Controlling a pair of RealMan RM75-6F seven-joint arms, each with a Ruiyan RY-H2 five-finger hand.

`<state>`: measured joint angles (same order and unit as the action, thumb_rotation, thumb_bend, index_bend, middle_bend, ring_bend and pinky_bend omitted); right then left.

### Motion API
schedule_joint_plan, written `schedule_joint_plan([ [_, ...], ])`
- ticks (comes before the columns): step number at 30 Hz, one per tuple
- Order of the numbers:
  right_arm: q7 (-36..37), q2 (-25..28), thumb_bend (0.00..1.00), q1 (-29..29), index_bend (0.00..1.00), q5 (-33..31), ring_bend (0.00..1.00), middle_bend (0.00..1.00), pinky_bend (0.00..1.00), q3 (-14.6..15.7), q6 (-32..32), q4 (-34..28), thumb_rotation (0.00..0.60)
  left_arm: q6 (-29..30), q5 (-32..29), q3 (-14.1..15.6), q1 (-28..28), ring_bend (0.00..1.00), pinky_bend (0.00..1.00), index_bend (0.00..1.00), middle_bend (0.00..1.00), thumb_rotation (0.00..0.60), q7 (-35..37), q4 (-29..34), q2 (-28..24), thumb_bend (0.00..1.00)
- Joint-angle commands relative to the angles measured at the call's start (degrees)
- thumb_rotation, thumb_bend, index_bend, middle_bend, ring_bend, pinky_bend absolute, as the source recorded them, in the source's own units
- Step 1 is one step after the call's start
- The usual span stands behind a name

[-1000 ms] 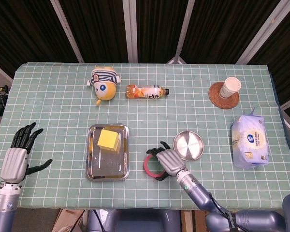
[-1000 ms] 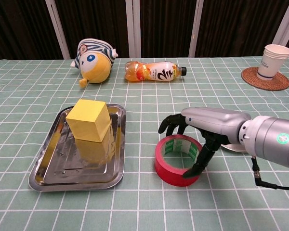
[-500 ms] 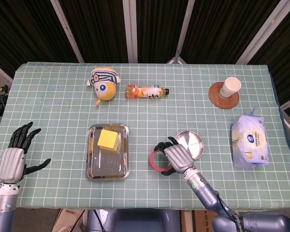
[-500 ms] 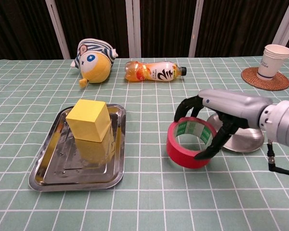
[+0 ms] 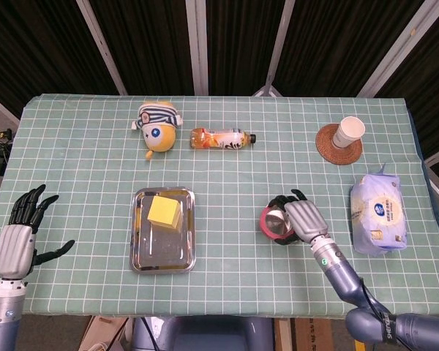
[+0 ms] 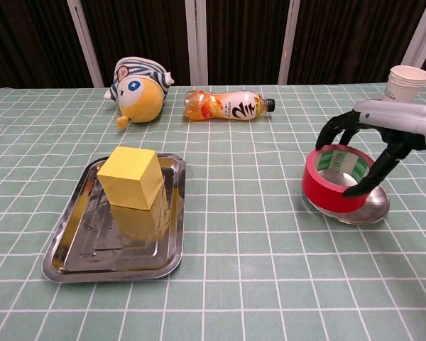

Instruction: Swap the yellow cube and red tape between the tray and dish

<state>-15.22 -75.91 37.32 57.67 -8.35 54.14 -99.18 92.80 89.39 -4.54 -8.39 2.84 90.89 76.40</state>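
Observation:
The yellow cube (image 5: 164,213) (image 6: 130,177) sits in the far half of the steel tray (image 5: 163,247) (image 6: 92,245). My right hand (image 5: 301,218) (image 6: 383,131) grips the red tape roll (image 5: 269,222) (image 6: 334,183) from above, over the round steel dish (image 6: 366,209). The roll hides most of the dish in the head view. Whether the roll touches the dish I cannot tell. My left hand (image 5: 18,238) is open near the table's left front edge, fingers spread, holding nothing.
At the back lie a plush toy (image 5: 157,126) and an orange drink bottle (image 5: 221,138). A paper cup (image 5: 348,131) stands on a woven coaster at the back right. A wipes packet (image 5: 379,213) lies just right of my right hand.
My right hand has carried the red tape to the right, from the table beside the tray to above the dish. The left hand barely shifted.

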Motion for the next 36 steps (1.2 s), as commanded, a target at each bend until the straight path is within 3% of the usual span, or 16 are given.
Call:
schedule_joint_plan([
  [1,1.9,0.6,0.17,0.3,0.32,-0.9,0.45,0.45,0.1,0.2,-2.5,2.2,0.6,-0.1,0.0,0.0,0.0,0.0,0.05,0.18,0.0,0.6,-0.1,-0.1,0.1,0.0],
  [9,4.6,-0.9,0.17,0.4,0.32,0.1,0.38,0.44,0.07,0.5,-4.1,7.5,0.6,0.2,-0.2,-0.4,0.3,0.0,0.05,0.18,0.0,0.6,-0.5,0.0,0.3,0.0],
  [12,6.0,-1.3,0.17,0.4,0.26,0.2,0.23,0.28,0.02,0.5,-5.0,8.7,0.6,0.2,-0.2,-0.6,0.4,0.0,0.05,0.18,0.0,0.6,-0.6,0.0,0.4,0.0],
  [14,6.2,-0.8,0.12,0.6,0.13,0.4,0.1,0.13,0.0,0.9,-6.1,8.9,0.6,0.1,-0.1,-0.5,0.4,0.0,0.05,0.18,0.0,0.6,-0.8,0.0,0.4,0.0],
  [16,6.4,-0.8,0.06,0.5,0.05,1.1,0.04,0.06,0.0,1.1,-5.9,9.0,0.6,-0.6,0.5,0.0,0.2,0.0,0.05,0.18,0.0,0.6,-0.5,0.2,0.1,0.0],
  [18,6.9,-0.3,0.03,0.3,0.01,1.7,0.01,0.01,0.0,1.4,-6.2,8.3,0.6,-0.8,0.8,0.2,0.2,0.0,0.05,0.18,0.0,0.6,0.2,0.3,-0.2,0.0],
  [23,8.3,1.6,0.0,-0.3,0.0,3.3,0.0,0.0,0.0,1.7,-6.2,5.8,0.6,-0.8,0.2,-0.2,0.2,0.0,0.05,0.18,0.0,0.6,-0.3,0.2,-0.1,0.0],
  [30,10.0,9.0,0.0,-10.3,0.0,11.6,0.0,0.0,0.0,3.1,11.8,-2.1,0.6,-3.2,-2.1,-0.3,0.0,0.0,0.05,0.18,0.0,0.6,-3.7,0.8,-0.8,0.0],
  [33,11.0,11.0,0.0,-16.3,0.0,15.9,0.06,0.02,0.0,5.3,21.1,-1.3,0.6,-3.0,-2.6,-0.2,0.6,0.0,0.05,0.18,0.0,0.6,-5.7,2.2,-1.4,0.0],
  [36,12.1,8.6,0.0,-23.3,0.0,20.8,0.08,0.04,0.0,7.2,32.7,2.7,0.6,-2.0,-2.4,0.7,1.8,0.0,0.05,0.18,0.0,0.6,-8.2,4.0,-2.8,0.0],
])
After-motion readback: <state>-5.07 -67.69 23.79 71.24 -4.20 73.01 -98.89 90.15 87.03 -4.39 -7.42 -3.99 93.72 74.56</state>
